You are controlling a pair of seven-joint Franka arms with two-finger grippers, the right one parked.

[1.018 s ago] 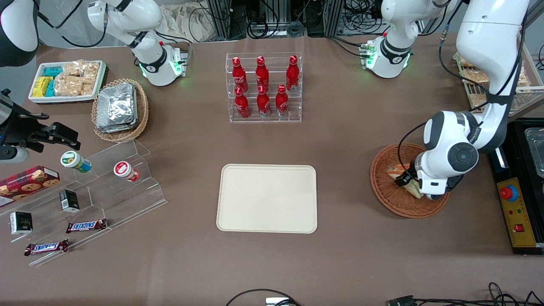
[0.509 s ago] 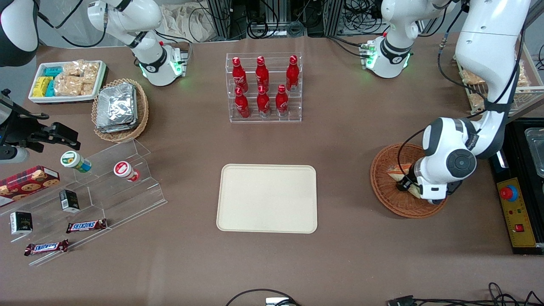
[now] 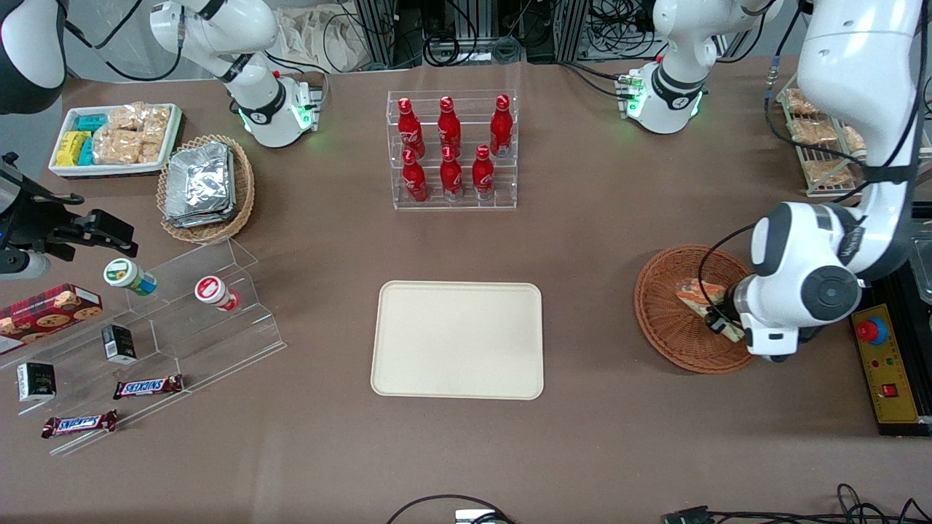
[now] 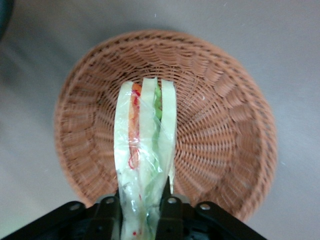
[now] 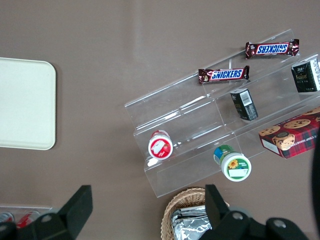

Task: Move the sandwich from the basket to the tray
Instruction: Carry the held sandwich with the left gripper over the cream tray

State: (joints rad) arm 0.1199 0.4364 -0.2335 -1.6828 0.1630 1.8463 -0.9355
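Pinching the sandwich (image 4: 143,150), the end effector (image 4: 141,212) has risen above the basket (image 3: 666,331), so carrying toward the tray (image 3: 457,340) comes next.

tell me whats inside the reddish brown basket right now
Only the wrapped sandwich, pinched at one end by the gripper. The rest of the basket shows bare weave; the patch under the sandwich is hidden.

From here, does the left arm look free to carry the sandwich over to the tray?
Probably yes. The hand is shut on the sandwich above the basket, and only bare table lies between it and the tray.
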